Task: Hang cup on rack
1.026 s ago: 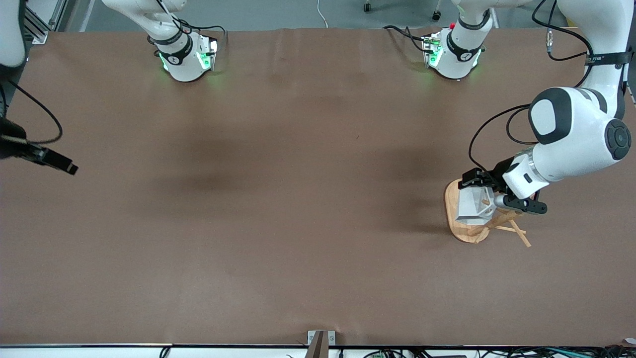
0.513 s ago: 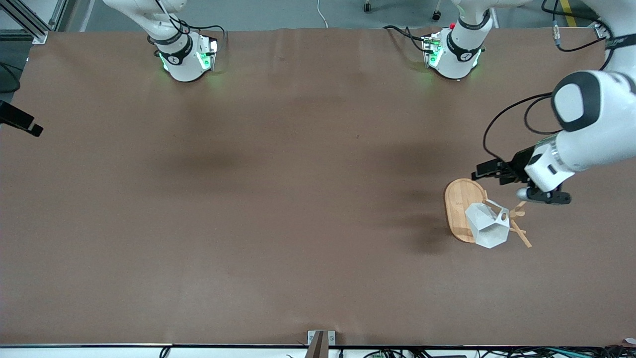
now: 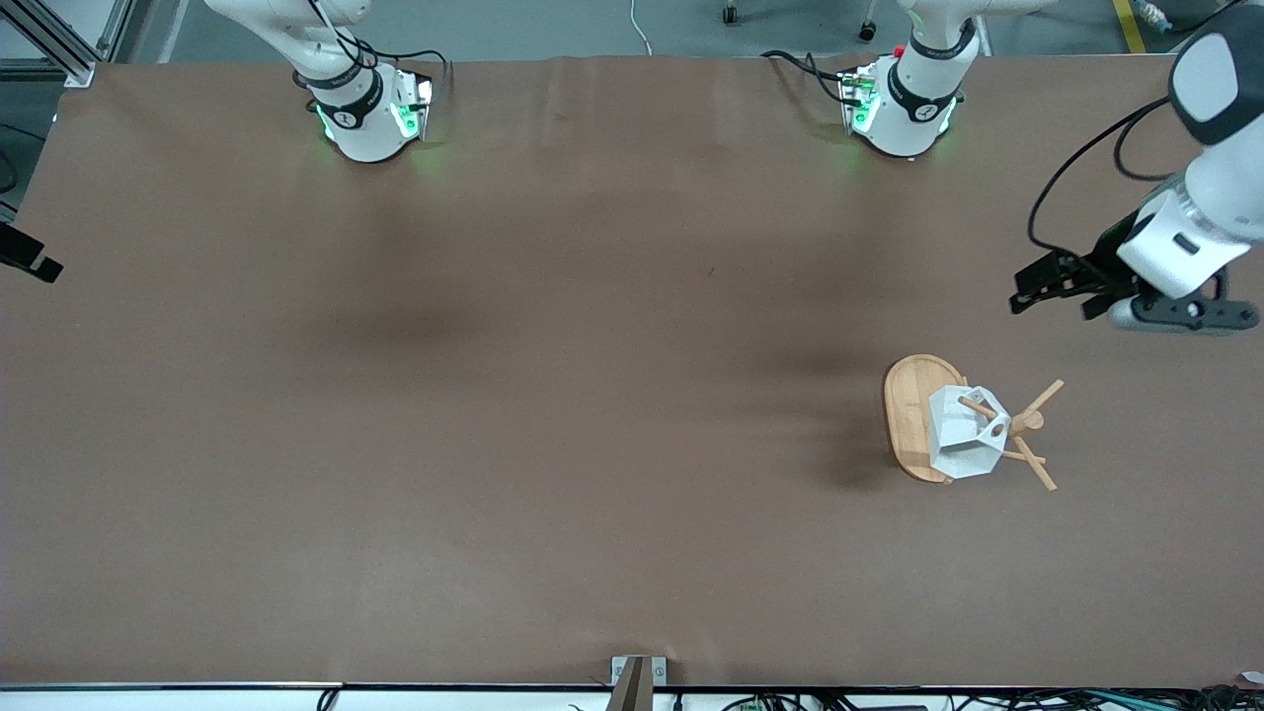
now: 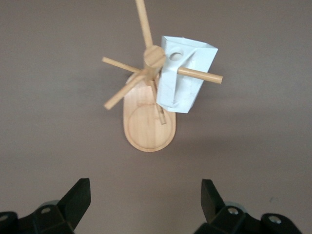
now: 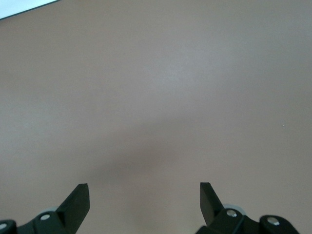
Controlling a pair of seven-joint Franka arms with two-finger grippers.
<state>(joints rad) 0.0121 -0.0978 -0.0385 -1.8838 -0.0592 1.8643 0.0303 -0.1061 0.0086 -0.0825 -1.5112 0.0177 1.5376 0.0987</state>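
Both grippers stand wide open, holding nothing. Cup [image 3: 964,434] hangs on a peg of the rack [image 3: 910,415] — peg through its handle hole. Left gripper [image 3: 1047,286] hovers near the rack; right gripper [image 5: 144,195] waits at the table's edge.

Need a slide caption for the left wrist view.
White cup hung on a peg of the wooden rack, open left hand above it.

A robotics lab. Two white arm bases [image 3: 370,109] with green lights stand bolted along a brown-covered table [image 3: 553,395]. Loose cables [image 3: 790,64], an aluminium frame [image 3: 59,44] and chair castors [image 3: 731,14] surround it
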